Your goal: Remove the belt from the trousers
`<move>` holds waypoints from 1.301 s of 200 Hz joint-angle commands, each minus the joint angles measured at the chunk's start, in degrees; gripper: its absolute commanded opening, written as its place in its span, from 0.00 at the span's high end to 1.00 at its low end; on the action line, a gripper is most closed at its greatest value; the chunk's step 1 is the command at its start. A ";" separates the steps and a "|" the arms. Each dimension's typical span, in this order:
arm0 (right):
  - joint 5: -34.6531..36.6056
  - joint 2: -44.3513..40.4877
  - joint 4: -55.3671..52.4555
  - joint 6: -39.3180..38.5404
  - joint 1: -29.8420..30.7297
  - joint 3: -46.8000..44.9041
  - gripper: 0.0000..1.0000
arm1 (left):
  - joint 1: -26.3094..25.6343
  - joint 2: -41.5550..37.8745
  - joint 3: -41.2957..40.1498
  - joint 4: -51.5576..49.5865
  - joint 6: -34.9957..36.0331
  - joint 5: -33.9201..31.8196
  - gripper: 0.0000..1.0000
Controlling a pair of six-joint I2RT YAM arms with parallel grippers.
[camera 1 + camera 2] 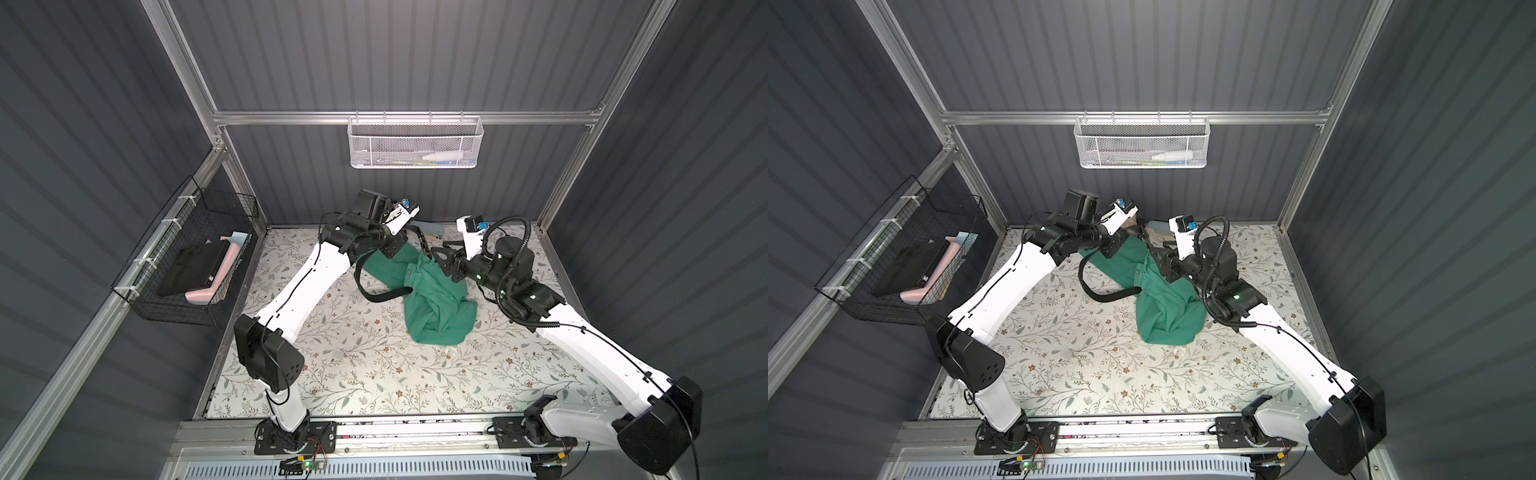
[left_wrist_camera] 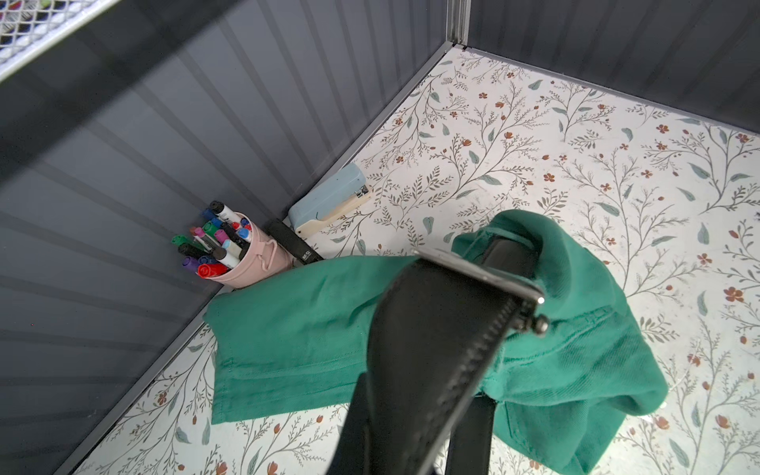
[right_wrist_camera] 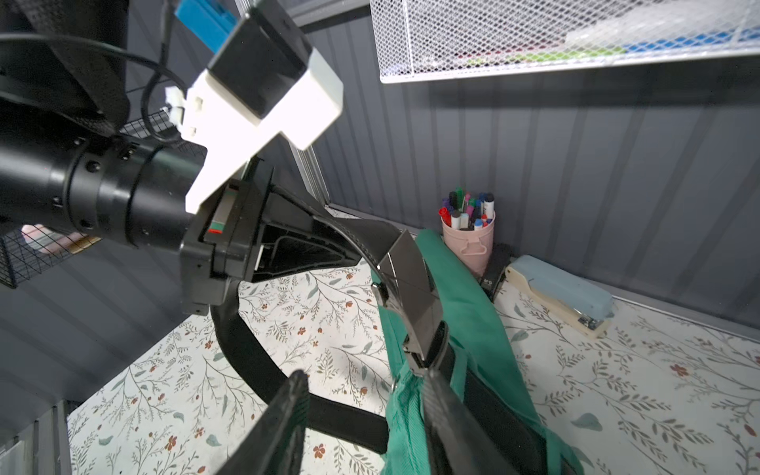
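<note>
A floral-patterned table [image 1: 374, 374] is shown with green trousers [image 1: 436, 307] heaped toward 12 o'clock; a pen cup [image 2: 255, 263] and stapler [image 2: 329, 201] are set at the 12 o'clock edge.

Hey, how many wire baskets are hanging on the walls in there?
2. A white mesh basket hangs from the back-wall rail; a black wire basket hangs on the wall at the robot's left. None looks hidden.

Trousers [image 1: 436, 307]: green cloth, bunched in a heap at about 1 o'clock from the middle of the table [image 1: 374, 374], waist pulled up, one leg lying flat toward 11 o'clock
Belt [image 1: 376, 294]: black strap, threaded in the waistband, slack loop bulging out toward 9 o'clock
Buckle [image 3: 407, 283]: dull metal, raised above the waist
</note>
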 commanded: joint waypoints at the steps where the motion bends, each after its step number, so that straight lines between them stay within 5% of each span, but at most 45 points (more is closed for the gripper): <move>1: 1.99 1.76 1.68 0.29 0.53 1.26 0.51 | -0.17 1.24 4.40 -0.87 -4.30 1.80 1.00; 57: 4.51 8.72 3.22 -2.85 1.56 7.33 0.53 | -0.24 3.05 9.02 -4.98 -7.61 3.19 1.00; 214: 3.97 17.27 5.71 -4.67 1.96 11.85 0.77 | -0.24 3.32 9.45 -5.87 -9.13 6.37 1.00; 260: 4.17 18.27 5.62 -4.57 2.07 11.07 0.70 | -0.24 2.93 9.39 -6.01 -9.42 6.63 1.00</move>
